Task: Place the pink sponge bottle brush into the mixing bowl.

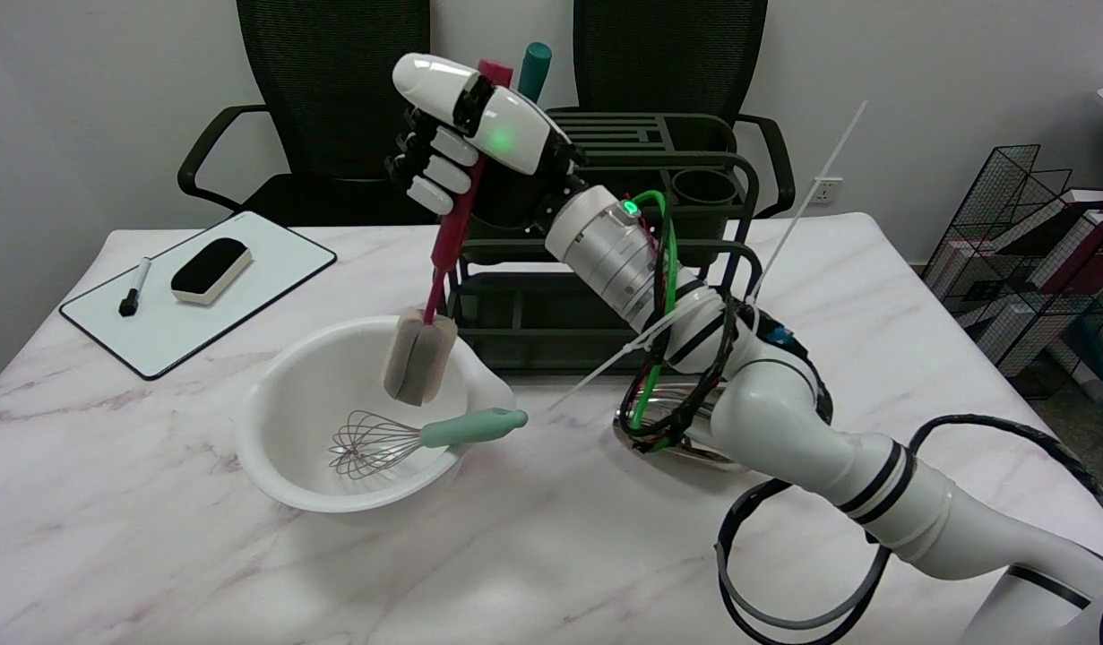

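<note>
My right hand (466,134) grips the dark pink handle of the sponge bottle brush (418,358) high above the table. The brush hangs tilted, its pinkish-beige sponge head over the back part of the white mixing bowl (273,448), just inside the rim. A whisk (408,437) with a mint-green handle lies in the bowl, the handle resting over the right rim.
A dark green wire rack (605,269) stands right behind the bowl, with a teal-topped item (535,67) in it. A whiteboard (273,260) with an eraser (211,269) and a marker (135,287) lies at the back left. A shiny metal object (676,434) sits under my forearm.
</note>
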